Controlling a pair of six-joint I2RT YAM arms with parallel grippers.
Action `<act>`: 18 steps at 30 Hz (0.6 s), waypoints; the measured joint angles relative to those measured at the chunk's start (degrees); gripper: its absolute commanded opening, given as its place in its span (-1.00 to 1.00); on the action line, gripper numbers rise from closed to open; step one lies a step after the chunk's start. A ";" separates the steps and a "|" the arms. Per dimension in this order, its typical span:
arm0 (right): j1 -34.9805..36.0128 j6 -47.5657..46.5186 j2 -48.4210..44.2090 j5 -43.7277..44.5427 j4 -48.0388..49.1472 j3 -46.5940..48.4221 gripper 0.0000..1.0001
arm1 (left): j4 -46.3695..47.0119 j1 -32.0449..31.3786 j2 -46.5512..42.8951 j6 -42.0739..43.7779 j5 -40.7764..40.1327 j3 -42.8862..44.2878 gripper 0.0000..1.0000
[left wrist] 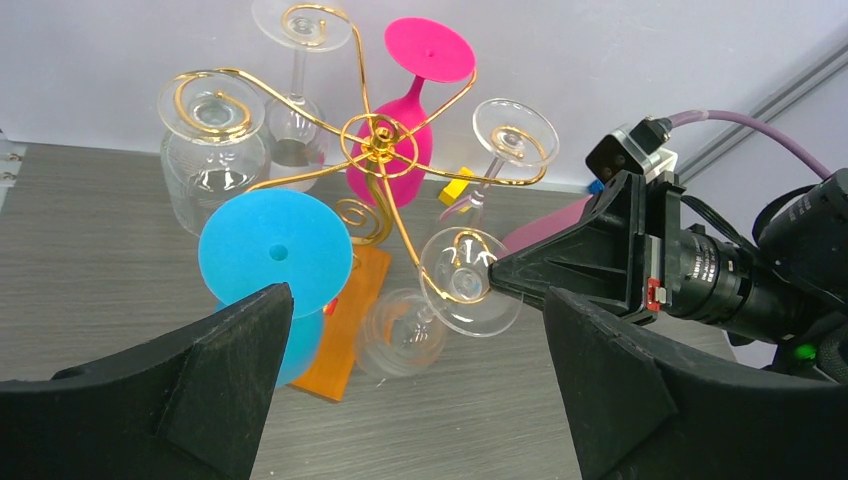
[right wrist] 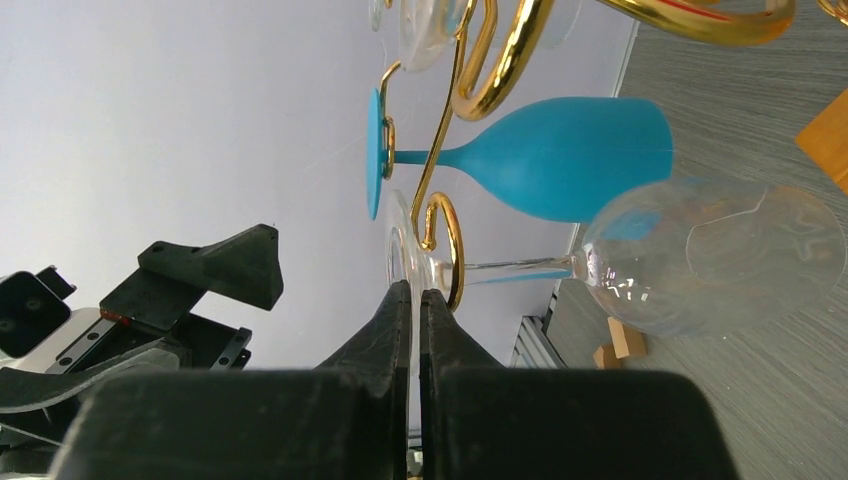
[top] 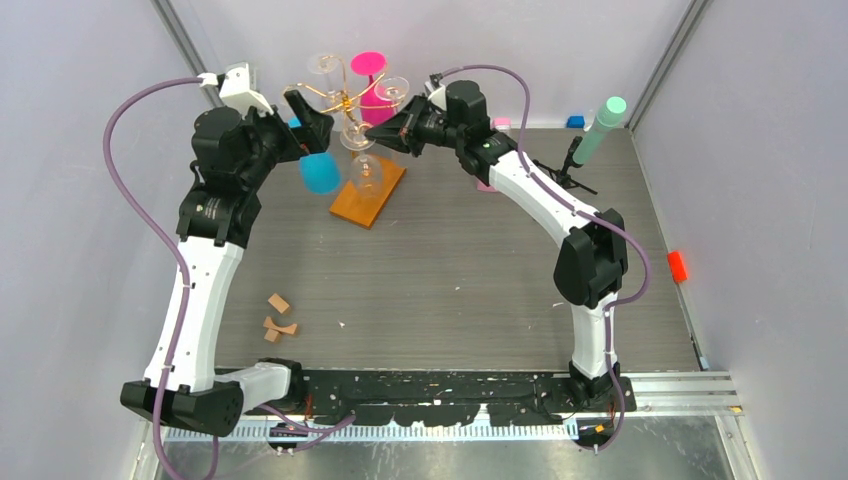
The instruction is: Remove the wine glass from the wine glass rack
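Note:
The gold wire wine glass rack (top: 345, 100) stands on its orange base (top: 372, 195) at the back of the table. It carries several glasses hanging upside down: clear ones, a pink one (top: 372, 92) and a blue one (top: 320, 172). My right gripper (right wrist: 415, 292) is shut on the rim of the foot of a clear wine glass (right wrist: 715, 255), which still hangs on a gold curl (right wrist: 445, 240). In the left wrist view that foot (left wrist: 462, 283) meets the right gripper's tip. My left gripper (left wrist: 415, 300) is open and empty, its left finger beside the blue glass's foot (left wrist: 275, 250).
Small wood blocks (top: 278, 315) lie near the left front. A mint-green cylinder on a black stand (top: 600, 130) is at the back right, and a red piece (top: 677, 265) lies by the right wall. The walls are close behind the rack.

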 measured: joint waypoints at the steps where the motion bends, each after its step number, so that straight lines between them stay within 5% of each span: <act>1: 0.00 -0.07 0.00 -0.02 0.00 0.04 -0.99 | 0.00 0.00 -0.04 0.00 -0.26 -0.02 0.99; 18: 1.29 -0.68 4.13 0.55 0.59 9.25 -0.99 | -0.85 0.00 -0.68 0.22 -2.29 -0.07 0.97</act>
